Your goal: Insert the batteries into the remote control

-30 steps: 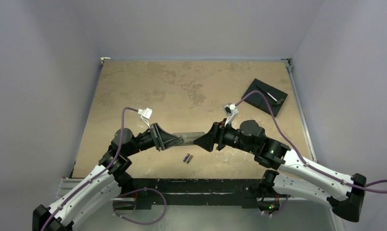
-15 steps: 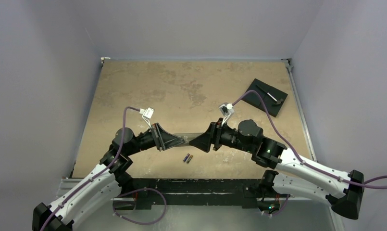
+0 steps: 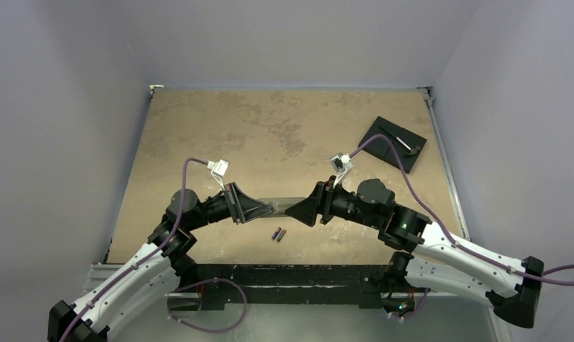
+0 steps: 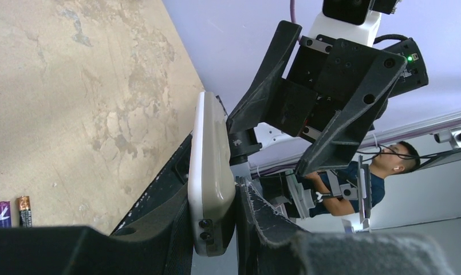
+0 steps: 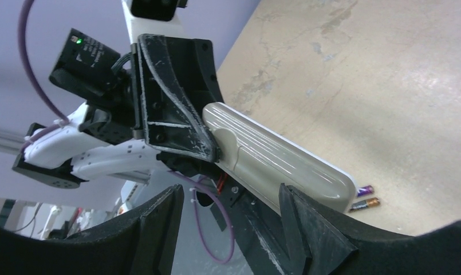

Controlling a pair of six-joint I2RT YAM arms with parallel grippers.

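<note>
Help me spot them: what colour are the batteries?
The batteries: one purple, one copper-orange and black; clearest in left wrist view.

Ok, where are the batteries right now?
Top view: the batteries lie side by side on the table, centre, near its front edge, just in front of the remote control the left gripper holds.

Both arms reach forward from their bases with elbows bent outward and forearms turned inward, so the left pincer (image 3: 268,208) and the right pincer (image 3: 296,211) point at each other almost tip to tip, wrists level. The left pincer's fingers (image 4: 262,220) are clamped on one end of the remote control (image 4: 208,154), which juts out ahead of it toward the opposite pincer. The right pincer's jaws stand wide apart and grip nothing, with one finger just beside the remote control's free end.
</note>
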